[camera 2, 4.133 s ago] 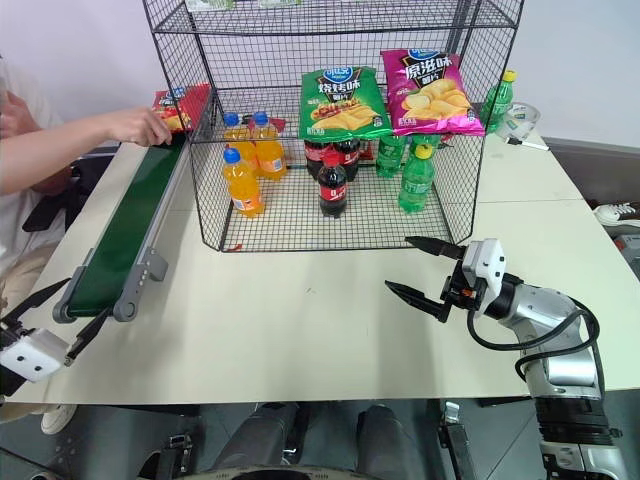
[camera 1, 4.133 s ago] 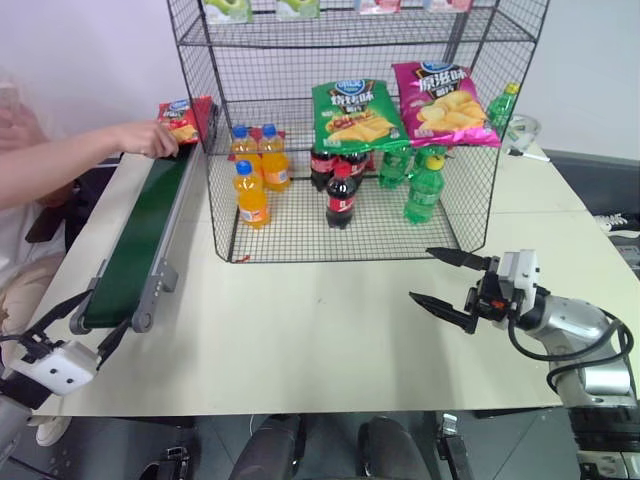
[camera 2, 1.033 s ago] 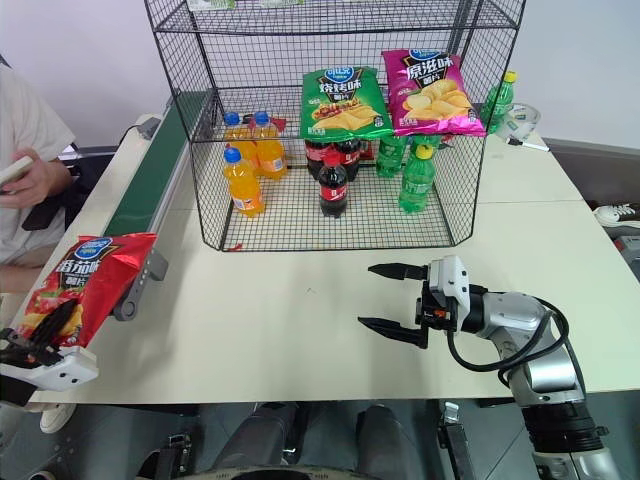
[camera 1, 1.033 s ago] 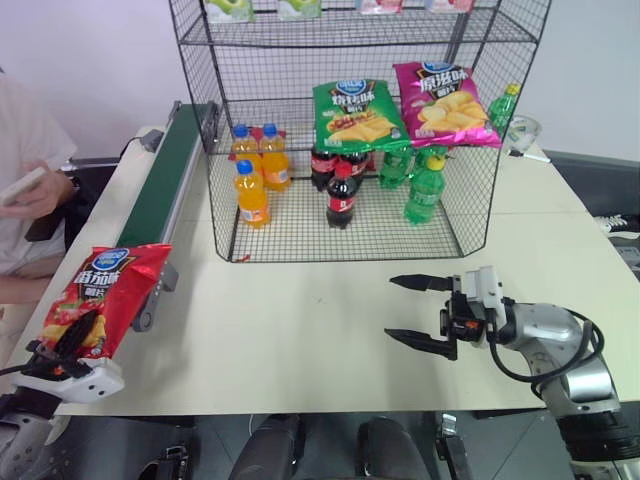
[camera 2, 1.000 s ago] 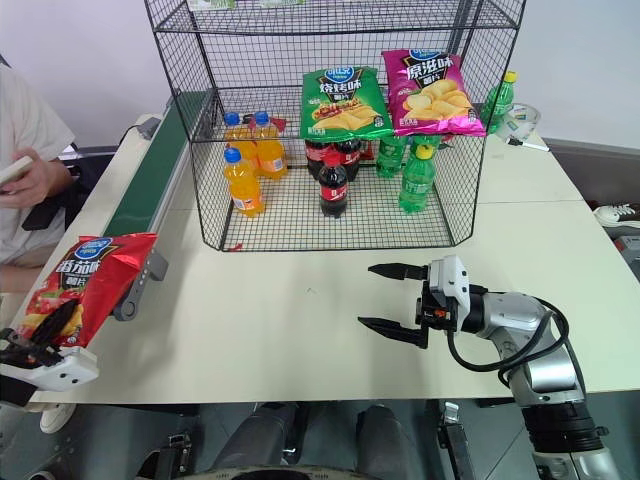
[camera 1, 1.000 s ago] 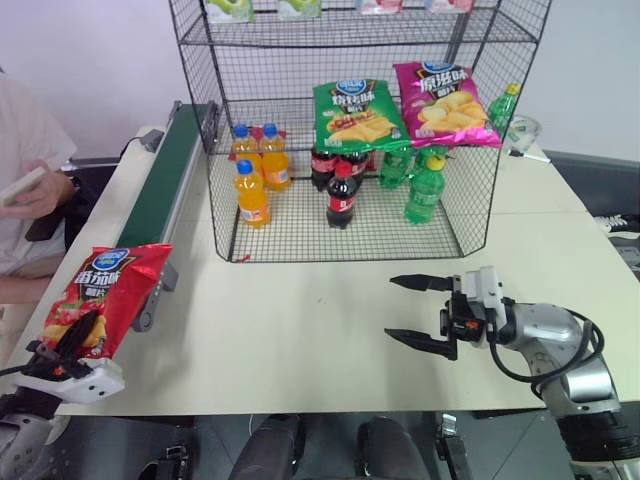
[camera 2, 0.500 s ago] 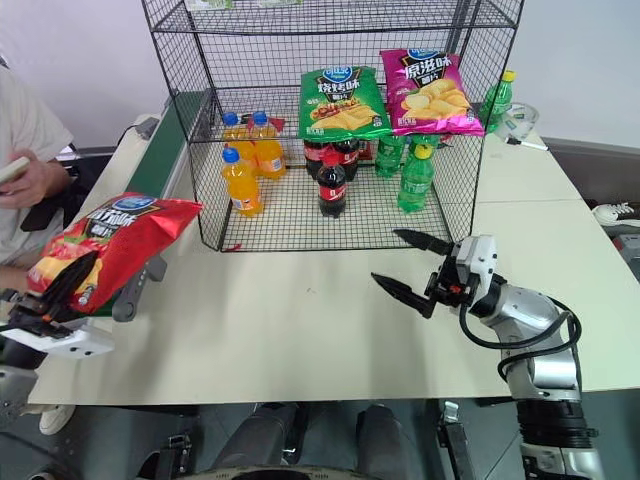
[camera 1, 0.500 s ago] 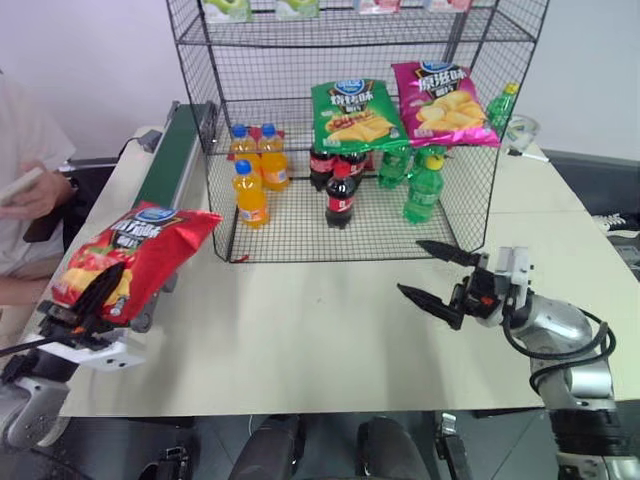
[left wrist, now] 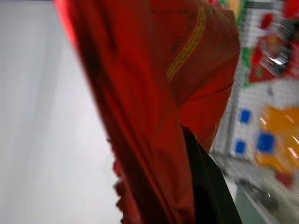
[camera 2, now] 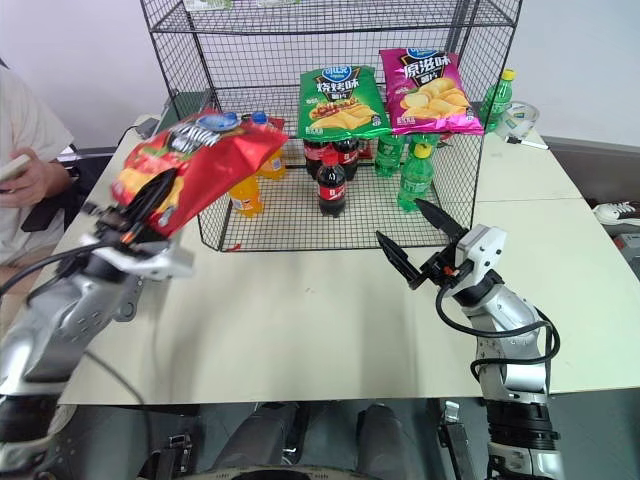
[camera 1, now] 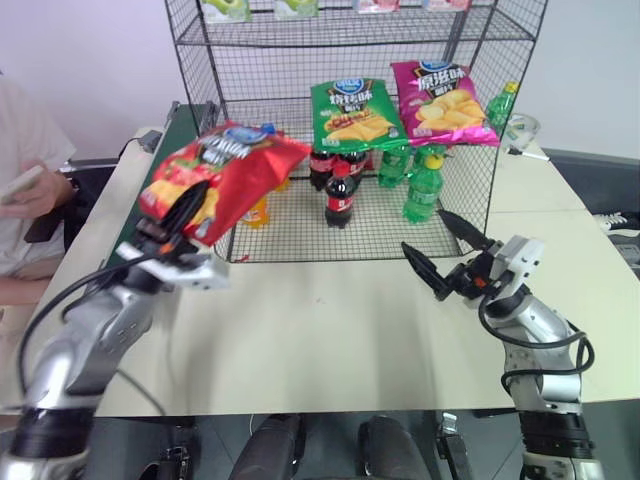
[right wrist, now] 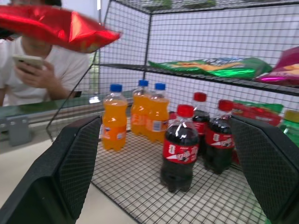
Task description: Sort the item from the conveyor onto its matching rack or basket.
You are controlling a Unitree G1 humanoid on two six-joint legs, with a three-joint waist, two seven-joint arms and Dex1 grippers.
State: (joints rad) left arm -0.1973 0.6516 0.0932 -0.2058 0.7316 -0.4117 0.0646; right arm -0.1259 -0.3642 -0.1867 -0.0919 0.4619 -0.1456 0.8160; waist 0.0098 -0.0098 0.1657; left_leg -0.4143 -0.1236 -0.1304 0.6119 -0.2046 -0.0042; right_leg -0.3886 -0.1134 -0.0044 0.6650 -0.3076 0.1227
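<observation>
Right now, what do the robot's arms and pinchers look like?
Both arms are shiny silver-grey with looping black cables. The left gripper and right gripper each have two long, pointed black fingers on a boxy white wrist block. Up close, the right fingers have a criss-cross textured pad.

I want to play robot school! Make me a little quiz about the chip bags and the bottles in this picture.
1. True or false: the red crisp bag lies on the conveyor.
2. Which crisp bag on the wire rack lies nearest the rack's right side? A) green crisp bag B) pink crisp bag
3. Fill in: the right hand has its fingers ____.

Key
1. False: the left hand holds it up in the air, in front of the rack.
2. B.
3. Open, with nothing between them.
</observation>
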